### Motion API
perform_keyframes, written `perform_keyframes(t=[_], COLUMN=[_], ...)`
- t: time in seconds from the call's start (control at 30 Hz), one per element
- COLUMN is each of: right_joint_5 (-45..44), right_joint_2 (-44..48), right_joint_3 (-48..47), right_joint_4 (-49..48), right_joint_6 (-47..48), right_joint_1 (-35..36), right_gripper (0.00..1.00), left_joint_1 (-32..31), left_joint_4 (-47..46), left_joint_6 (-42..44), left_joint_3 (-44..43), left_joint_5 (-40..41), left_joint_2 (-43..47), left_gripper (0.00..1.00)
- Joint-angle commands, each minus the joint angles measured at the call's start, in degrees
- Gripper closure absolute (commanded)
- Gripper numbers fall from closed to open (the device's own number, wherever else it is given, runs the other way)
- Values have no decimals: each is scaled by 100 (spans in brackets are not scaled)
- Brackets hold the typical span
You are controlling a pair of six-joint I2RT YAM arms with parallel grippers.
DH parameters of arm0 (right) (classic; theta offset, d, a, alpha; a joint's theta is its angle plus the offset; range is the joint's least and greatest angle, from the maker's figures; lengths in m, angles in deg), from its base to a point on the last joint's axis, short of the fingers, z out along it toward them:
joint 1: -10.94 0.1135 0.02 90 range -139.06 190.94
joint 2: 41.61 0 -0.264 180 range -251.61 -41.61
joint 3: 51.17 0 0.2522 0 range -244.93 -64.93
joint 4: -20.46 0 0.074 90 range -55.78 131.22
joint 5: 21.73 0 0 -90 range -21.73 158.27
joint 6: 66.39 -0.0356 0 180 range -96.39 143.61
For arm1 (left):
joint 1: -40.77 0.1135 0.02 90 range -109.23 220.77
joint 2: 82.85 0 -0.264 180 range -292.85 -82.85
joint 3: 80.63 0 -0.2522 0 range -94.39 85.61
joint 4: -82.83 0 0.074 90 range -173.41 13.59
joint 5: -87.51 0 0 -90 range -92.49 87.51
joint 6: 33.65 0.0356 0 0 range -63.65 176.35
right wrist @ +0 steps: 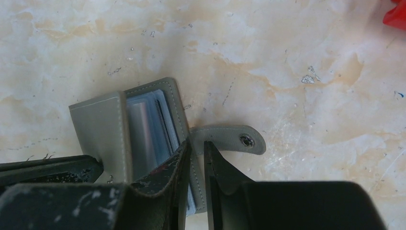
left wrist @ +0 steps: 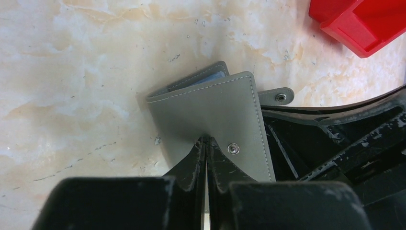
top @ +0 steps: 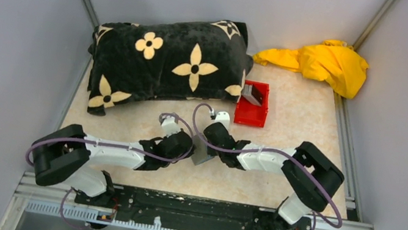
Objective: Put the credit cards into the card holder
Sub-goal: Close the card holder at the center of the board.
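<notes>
Left gripper (left wrist: 207, 142) clenched on front cover, right gripper (right wrist: 195, 148) slightly open at edge of back cover of card holder (left wrist: 210, 105), part-open between them at middle of table (top: 303, 137), toward near edge. Holder looks light, soft, floppy at fold: grip covers by edges. Red bin (top: 250, 120) farther back seems to hold credit cards (top: 252, 93), likely thin, stiff, slick, best taken by short edge; snap strap (right wrist: 234, 140) hangs loose.

I count one card holder (left wrist: 215, 105), one red bin (top: 250, 120), one black flowered cushion (top: 166, 63), one yellow cloth (top: 321, 62), and two hands: left hand (left wrist: 207, 140), right hand (right wrist: 197, 143).
</notes>
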Motion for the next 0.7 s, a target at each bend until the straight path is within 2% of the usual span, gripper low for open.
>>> perform_keyframes(t=[0.0,0.3,0.67], right_joint_5=[-64,-580,-701], right_joint_2=[192,668,1334], right_joint_3=[186,142,77], right_joint_4=[482,809,1103], right_joint_6=[-96,27,74], right_joint_1=[109,96,83], right_gripper=[82,82,81], left_joint_1=[-24,-20,-20], left_joint_4=[126,396,492], left_joint_6=[40,-15,6], left_joint_3=[-273,-562,-756], left_joint_5=[-54,-167,-290], left_joint_2=[-205,-531,-707], left_gripper=[93,93,93])
